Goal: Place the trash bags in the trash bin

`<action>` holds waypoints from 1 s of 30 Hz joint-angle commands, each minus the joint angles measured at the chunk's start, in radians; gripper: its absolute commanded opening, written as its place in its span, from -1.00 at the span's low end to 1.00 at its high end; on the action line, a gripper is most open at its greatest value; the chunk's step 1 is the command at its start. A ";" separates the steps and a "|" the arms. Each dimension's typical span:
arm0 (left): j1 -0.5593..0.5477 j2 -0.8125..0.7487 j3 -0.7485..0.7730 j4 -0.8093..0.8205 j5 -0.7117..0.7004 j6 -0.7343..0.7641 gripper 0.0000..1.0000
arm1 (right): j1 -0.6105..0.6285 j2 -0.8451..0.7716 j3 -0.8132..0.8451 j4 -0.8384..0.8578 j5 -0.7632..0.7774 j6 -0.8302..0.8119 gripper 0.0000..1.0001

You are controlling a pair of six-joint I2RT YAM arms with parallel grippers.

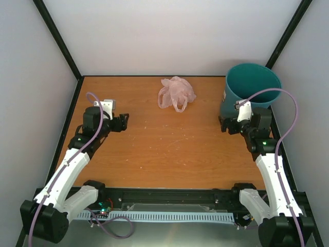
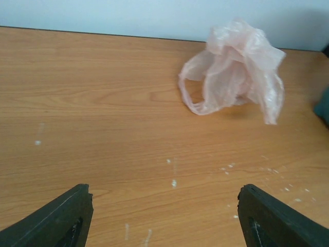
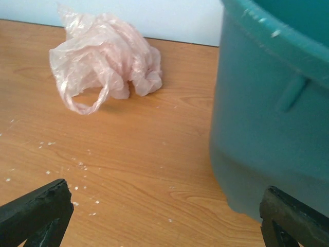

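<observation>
A crumpled pale-pink trash bag (image 1: 176,93) with a loop handle lies on the wooden table near the back middle; it also shows as the bag (image 2: 236,69) and the bag (image 3: 103,64) in the wrist views. The teal trash bin (image 1: 250,90) stands upright at the back right, seen close as the bin (image 3: 275,108). My left gripper (image 1: 123,122) is open at the left, well short of the bag, nothing between its fingers (image 2: 56,221). My right gripper (image 1: 230,126) is open just in front of the bin, its right finger (image 3: 293,218) close to the bin's base.
White walls with black corner posts (image 1: 56,38) close in the table (image 1: 169,154) on three sides. Small white specks dot the wood. The arms' bases and a cable rail (image 1: 164,213) run along the near edge.
</observation>
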 commanded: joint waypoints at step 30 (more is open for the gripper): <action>-0.230 0.103 0.042 -0.032 -0.075 0.079 0.53 | 0.495 0.586 0.499 -0.206 -0.003 -0.338 0.66</action>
